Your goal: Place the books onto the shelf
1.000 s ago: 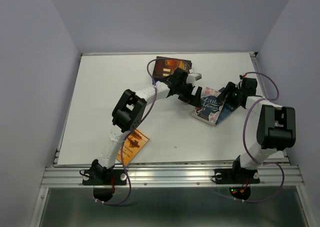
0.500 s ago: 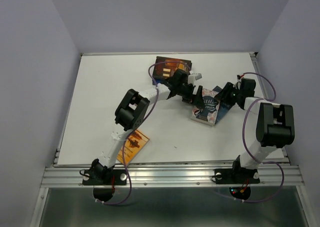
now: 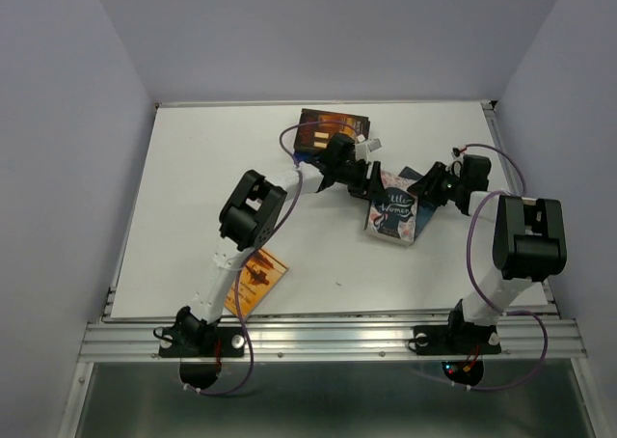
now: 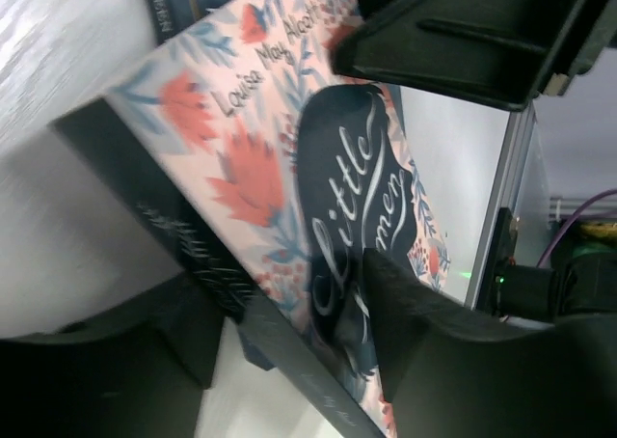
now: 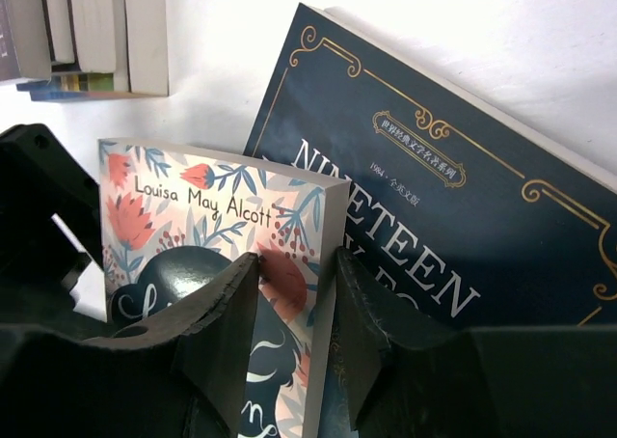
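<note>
Now the floral book (image 3: 393,216) lies right of the middle of the table (image 3: 212,168), overlapping a dark blue book (image 5: 463,226). The left gripper (image 3: 370,179) stands wide around its far left corner. The right gripper (image 3: 422,193) is narrow about its page edge; whether it pinches, I cannot tell. If the arms pull differently, the book may twist loose or drag the blue one.

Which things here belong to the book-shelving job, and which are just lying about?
Job: floral book, dark blue book under it, book stack, orange book.
Lying about: nothing seen; otherwise only the table.
</note>
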Available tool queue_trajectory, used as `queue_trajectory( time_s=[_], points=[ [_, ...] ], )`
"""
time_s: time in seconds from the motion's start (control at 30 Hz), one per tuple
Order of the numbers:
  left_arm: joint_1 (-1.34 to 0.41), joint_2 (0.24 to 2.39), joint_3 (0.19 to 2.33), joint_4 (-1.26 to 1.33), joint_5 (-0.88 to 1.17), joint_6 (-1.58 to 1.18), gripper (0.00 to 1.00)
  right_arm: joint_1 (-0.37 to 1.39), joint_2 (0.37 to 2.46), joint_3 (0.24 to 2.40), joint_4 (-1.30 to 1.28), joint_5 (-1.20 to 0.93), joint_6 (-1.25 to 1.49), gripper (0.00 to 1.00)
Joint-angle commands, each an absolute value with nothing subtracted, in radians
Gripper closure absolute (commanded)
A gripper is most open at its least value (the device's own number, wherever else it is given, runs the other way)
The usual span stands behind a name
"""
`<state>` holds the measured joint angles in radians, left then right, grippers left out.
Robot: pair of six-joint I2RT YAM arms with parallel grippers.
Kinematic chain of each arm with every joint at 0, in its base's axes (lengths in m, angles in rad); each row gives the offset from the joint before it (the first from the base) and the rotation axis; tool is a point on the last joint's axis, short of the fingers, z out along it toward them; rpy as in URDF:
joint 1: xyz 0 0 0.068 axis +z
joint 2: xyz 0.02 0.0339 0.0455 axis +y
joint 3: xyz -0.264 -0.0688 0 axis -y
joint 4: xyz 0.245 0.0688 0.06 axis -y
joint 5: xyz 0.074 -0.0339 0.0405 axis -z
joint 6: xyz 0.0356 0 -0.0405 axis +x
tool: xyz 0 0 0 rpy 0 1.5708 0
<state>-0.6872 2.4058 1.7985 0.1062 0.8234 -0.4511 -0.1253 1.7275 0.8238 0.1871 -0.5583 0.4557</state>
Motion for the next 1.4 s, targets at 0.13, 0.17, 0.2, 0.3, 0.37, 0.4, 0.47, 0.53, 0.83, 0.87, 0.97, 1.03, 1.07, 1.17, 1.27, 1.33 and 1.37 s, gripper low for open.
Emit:
queue_trajectory(
  time_s=[0.13, 0.17, 0.2, 0.3, 0.37, 0.4, 0.47, 0.53, 0.83, 0.87, 0.97, 1.03, 1.07, 1.17, 1.27, 1.33, 1.37],
  points=[
    [-0.709, 2.261, 1.724, 0.233, 0.830, -0.456, 0.55, -0.052, 1.753, 0.795, 0.107, -0.655, 0.496, 0.61],
    [-0.706, 2.240, 1.707, 0.218, 0.816, -0.445, 0.55, -0.052, 1.753, 0.798, 0.094, -0.635, 0.489, 0.61],
    [-0.695, 2.231, 1.701, 0.207, 0.790, -0.439, 0.56, -0.052, 1.756, 0.813, 0.054, -0.591, 0.483, 0.61],
    [-0.677, 2.201, 1.672, 0.169, 0.744, -0.423, 0.68, -0.052, 1.766, 0.821, 0.019, -0.537, 0.472, 0.60],
    [-0.669, 2.191, 1.667, 0.152, 0.745, -0.416, 0.80, -0.052, 1.764, 0.824, 0.008, -0.522, 0.472, 0.59],
    [-0.666, 2.186, 1.663, 0.146, 0.749, -0.417, 0.91, -0.052, 1.761, 0.825, 0.003, -0.503, 0.471, 0.56],
    [-0.663, 2.151, 1.643, 0.130, 0.742, -0.405, 0.99, -0.052, 1.752, 0.833, -0.023, -0.468, 0.471, 0.54],
    [-0.663, 2.102, 1.626, 0.115, 0.727, -0.381, 0.99, -0.052, 1.746, 0.845, -0.063, -0.393, 0.479, 0.53],
    [-0.655, 1.996, 1.626, -0.064, 0.534, -0.270, 1.00, -0.052, 1.753, 0.848, -0.115, -0.284, 0.491, 0.46],
    [-0.653, 1.987, 1.620, -0.067, 0.529, -0.271, 1.00, -0.061, 1.750, 0.848, -0.120, -0.264, 0.495, 0.45],
    [-0.652, 1.951, 1.595, -0.066, 0.520, -0.271, 1.00, -0.070, 1.740, 0.854, -0.143, -0.233, 0.500, 0.44],
    [-0.652, 1.916, 1.586, -0.067, 0.511, -0.272, 1.00, -0.071, 1.740, 0.854, -0.153, -0.213, 0.502, 0.44],
    [-0.652, 1.902, 1.583, -0.064, 0.493, -0.275, 1.00, -0.071, 1.740, 0.853, -0.155, -0.213, 0.502, 0.44],
    [-0.652, 1.846, 1.578, -0.032, 0.482, -0.291, 1.00, -0.071, 1.738, 0.854, -0.153, -0.224, 0.500, 0.44],
    [-0.652, 1.800, 1.594, -0.008, 0.489, -0.305, 1.00, -0.071, 1.732, 0.856, -0.153, -0.221, 0.496, 0.44],
    [-0.652, 1.784, 1.601, 0.041, 0.489, -0.311, 1.00, -0.071, 1.724, 0.856, -0.153, -0.215, 0.495, 0.44],
    [-0.652, 1.776, 1.603, 0.051, 0.485, -0.314, 1.00, -0.071, 1.723, 0.854, -0.153, -0.212, 0.494, 0.44]
  ],
)
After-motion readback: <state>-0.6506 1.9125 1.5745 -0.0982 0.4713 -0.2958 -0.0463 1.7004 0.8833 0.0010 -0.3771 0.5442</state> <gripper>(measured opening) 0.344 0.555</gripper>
